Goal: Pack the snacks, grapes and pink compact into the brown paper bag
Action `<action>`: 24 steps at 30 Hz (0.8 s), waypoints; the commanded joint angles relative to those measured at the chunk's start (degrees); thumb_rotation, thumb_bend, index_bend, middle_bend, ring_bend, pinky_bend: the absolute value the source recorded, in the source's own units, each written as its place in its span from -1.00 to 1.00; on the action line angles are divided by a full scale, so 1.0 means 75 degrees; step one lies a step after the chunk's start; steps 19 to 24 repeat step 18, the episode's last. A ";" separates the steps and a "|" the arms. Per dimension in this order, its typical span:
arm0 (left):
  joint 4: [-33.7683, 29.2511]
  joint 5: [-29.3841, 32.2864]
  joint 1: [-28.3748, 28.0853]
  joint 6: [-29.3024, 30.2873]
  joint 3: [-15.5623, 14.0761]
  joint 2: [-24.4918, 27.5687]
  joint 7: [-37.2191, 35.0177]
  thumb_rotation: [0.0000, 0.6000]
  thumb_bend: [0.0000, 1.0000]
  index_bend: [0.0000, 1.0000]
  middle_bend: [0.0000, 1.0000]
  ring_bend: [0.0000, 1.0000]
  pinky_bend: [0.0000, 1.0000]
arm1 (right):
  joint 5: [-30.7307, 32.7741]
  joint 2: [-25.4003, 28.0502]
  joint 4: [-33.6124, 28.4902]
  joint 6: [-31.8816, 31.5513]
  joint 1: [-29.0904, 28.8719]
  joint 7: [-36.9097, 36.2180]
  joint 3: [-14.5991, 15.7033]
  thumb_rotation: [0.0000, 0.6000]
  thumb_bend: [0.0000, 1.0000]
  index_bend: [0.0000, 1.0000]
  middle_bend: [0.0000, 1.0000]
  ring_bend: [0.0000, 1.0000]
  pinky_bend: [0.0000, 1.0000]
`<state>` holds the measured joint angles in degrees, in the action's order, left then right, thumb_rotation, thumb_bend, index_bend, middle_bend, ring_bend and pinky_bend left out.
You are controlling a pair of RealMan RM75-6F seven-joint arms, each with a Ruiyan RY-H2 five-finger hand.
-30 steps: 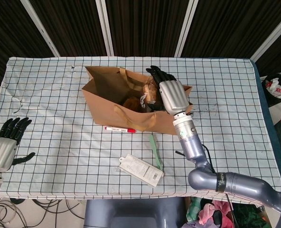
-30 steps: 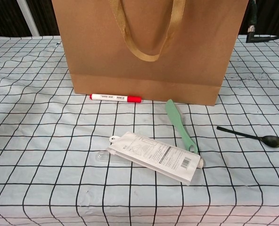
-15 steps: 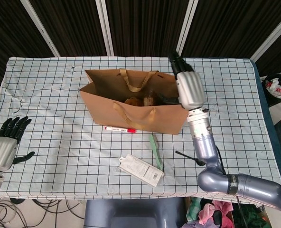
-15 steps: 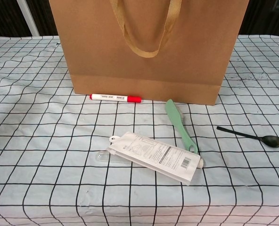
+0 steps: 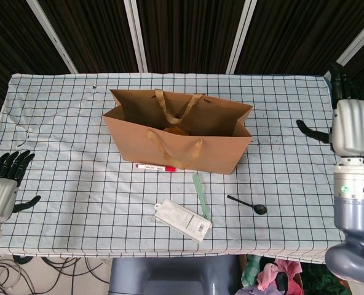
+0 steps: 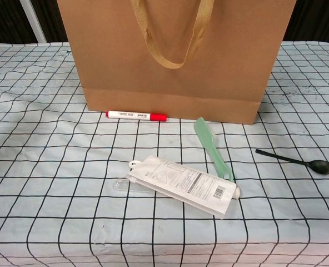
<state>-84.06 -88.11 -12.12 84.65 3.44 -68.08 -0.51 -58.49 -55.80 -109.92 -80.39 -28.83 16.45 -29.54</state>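
The brown paper bag [image 5: 194, 150] stands upright and open at the middle of the checked table; it fills the upper chest view [image 6: 175, 55]. Through its mouth only a brownish snack [image 5: 176, 129] shows; the rest of its contents is hidden. My right hand [image 5: 352, 126] hangs over the table's far right edge, well away from the bag, fingers spread and holding nothing. My left hand [image 5: 2, 187] hovers at the front left edge, fingers apart and empty. Neither hand shows in the chest view.
In front of the bag lie a red and white marker [image 5: 155, 167], a green flat tool [image 5: 200, 193], a white packaged item [image 5: 183, 219] and a black spoon [image 5: 248, 204]. The same items show in the chest view: marker [image 6: 136, 115], green tool [image 6: 213, 148], package [image 6: 181, 184], spoon [image 6: 298, 162].
My right hand has pulled out of the bag and swung away to the table's right edge, empty. The bag has straightened upright. The black spoon is now uncovered in the head view.
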 commanded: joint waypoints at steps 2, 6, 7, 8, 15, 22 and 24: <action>-0.0154 -0.0031 0.0082 0.0022 -0.0078 0.0142 -0.0036 1.00 -0.75 -0.89 -0.90 -1.00 -1.00 | -0.1522 0.0242 0.0379 -0.0675 0.1437 -0.0240 0.1693 1.00 -0.78 -0.92 -0.83 -0.64 -0.56; -0.0241 -0.0152 0.0171 0.0150 -0.0151 0.0234 -0.0118 1.00 -0.76 -0.89 -0.90 -1.00 -1.00 | -0.2611 -0.0399 0.1217 -0.0977 0.2211 -0.0680 0.2923 1.00 -0.77 -0.91 -0.82 -0.64 -0.56; -0.0255 -0.0194 0.0197 0.0195 -0.0172 0.0250 -0.0131 1.00 -0.76 -0.89 -0.90 -1.00 -1.00 | -0.2852 -0.0657 0.1480 -0.1091 0.2362 -0.0784 0.3150 1.00 -0.76 -0.91 -0.82 -0.64 -0.56; -0.0264 -0.0213 0.0213 0.0221 -0.0182 0.0257 -0.0134 1.00 -0.75 -0.89 -0.90 -1.00 -1.00 | -0.2996 -0.0840 0.1634 -0.1123 0.2453 -0.0846 0.3313 1.00 -0.76 -0.91 -0.82 -0.64 -0.56; -0.0333 -0.0330 0.0318 0.0380 -0.0233 0.0327 -0.0159 1.00 -0.75 -0.89 -0.90 -1.00 -1.00 | -0.3731 -0.1893 0.2473 -0.1197 0.2713 -0.0805 0.3875 1.00 -0.76 -0.91 -0.82 -0.65 -0.56; -0.0395 -0.0305 0.0319 0.0253 -0.0289 0.0379 -0.0161 1.00 -0.75 -0.90 -0.90 -1.00 -1.00 | -0.3777 -0.2125 0.2539 -0.1226 0.2711 -0.0710 0.3804 1.00 -0.76 -0.91 -0.82 -0.65 -0.56; -0.0395 -0.0305 0.0319 0.0253 -0.0289 0.0379 -0.0161 1.00 -0.75 -0.90 -0.90 -1.00 -1.00 | -0.3777 -0.2125 0.2539 -0.1226 0.2711 -0.0710 0.3804 1.00 -0.76 -0.91 -0.82 -0.65 -0.56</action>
